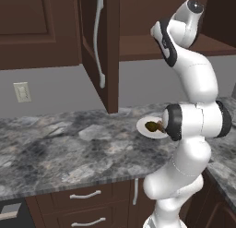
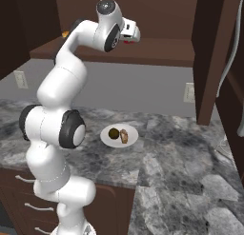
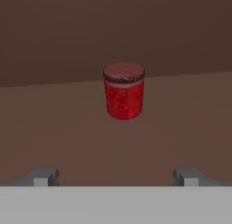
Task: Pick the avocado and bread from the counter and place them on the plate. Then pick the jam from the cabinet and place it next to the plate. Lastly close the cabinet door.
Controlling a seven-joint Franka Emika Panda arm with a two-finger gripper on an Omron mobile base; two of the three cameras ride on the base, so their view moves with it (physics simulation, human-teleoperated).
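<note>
The jam, a red jar with a dark red lid, stands upright on the brown cabinet shelf, straight ahead of my gripper and some way off. The gripper is open, its fingertips wide apart with nothing between them. My hand is raised to the level of the shelf. Down on the counter, the white plate carries the dark avocado and the piece of bread. The plate is partly hidden behind my arm in the left base view.
The cabinet door stands open, swung out over the counter, with a long pale handle. That door is on the right in the right base view. The grey marbled counter runs left of the plate. A wall outlet sits above it.
</note>
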